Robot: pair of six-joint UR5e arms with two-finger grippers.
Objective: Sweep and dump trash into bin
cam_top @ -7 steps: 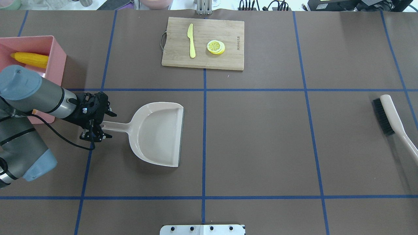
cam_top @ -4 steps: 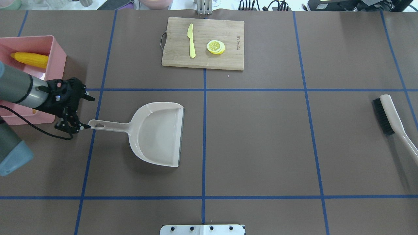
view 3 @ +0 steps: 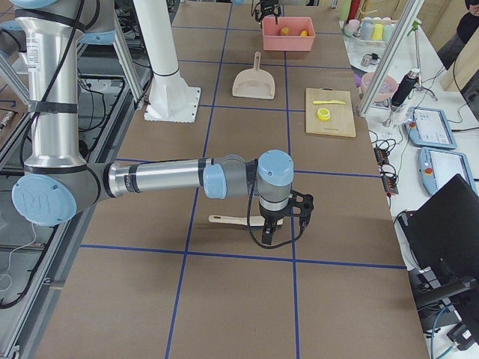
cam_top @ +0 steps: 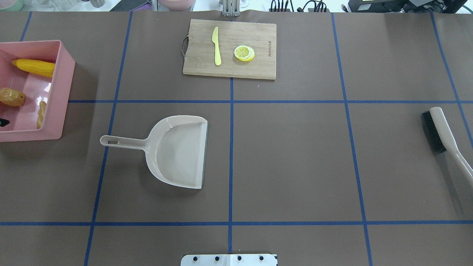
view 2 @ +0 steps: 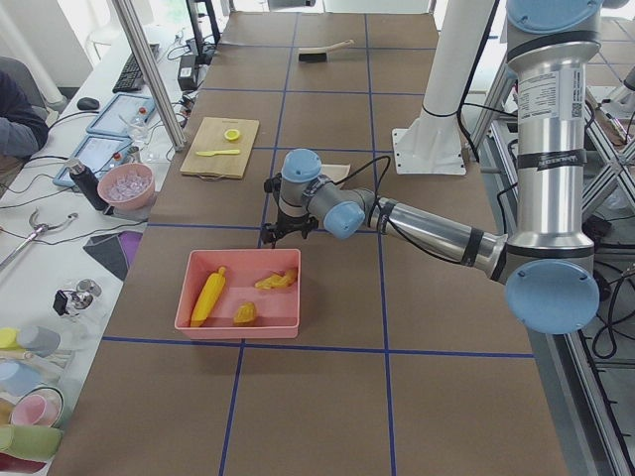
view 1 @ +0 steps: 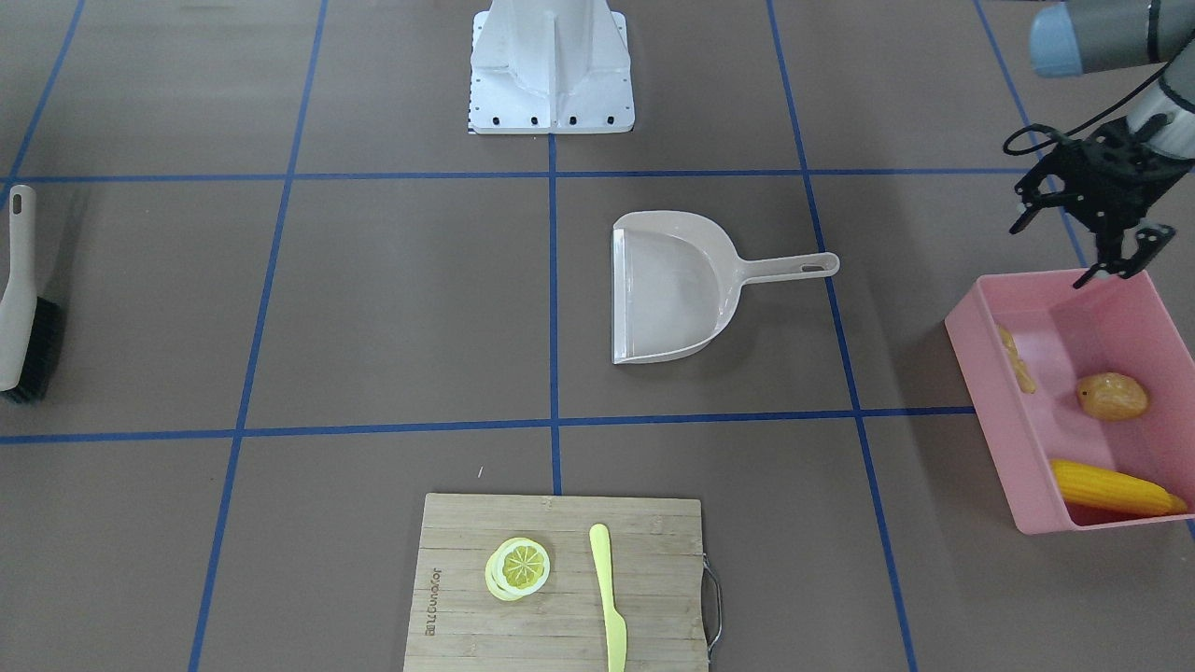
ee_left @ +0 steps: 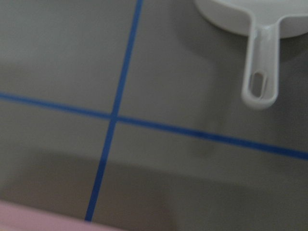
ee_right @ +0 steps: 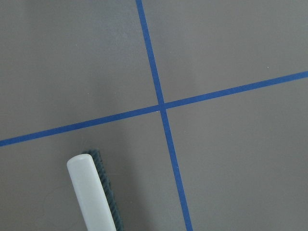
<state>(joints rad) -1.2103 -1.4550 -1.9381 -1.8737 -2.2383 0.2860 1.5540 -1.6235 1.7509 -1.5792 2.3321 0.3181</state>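
Note:
The pink bin [cam_top: 63, 88] stands at the table's left end and also shows in the front view [view 1: 990, 392]. In it lie the yellow corn cob [cam_top: 35, 67], the brown potato [cam_top: 11, 96] and the tan ginger root [cam_top: 41, 114]. My left gripper [view 1: 1120, 259] hangs open and empty above the bin's robot-side rim; only a black tip of it shows overhead. My right gripper [view 3: 281, 224] is over the brush [view 3: 236, 220] at the far right; it is open.
The beige dustpan [cam_top: 177, 151] lies flat, left of centre, its handle [ee_left: 260, 72] pointing at the bin. The brush [cam_top: 441, 129] lies at the right edge. A wooden cutting board [cam_top: 258, 33] at the back holds a yellow knife [cam_top: 216, 46] and lemon slices [cam_top: 244, 53].
My left gripper has left the dustpan handle and drawn back left, almost out of the overhead view. The potato and ginger in the bin now show. The dustpan has not moved.

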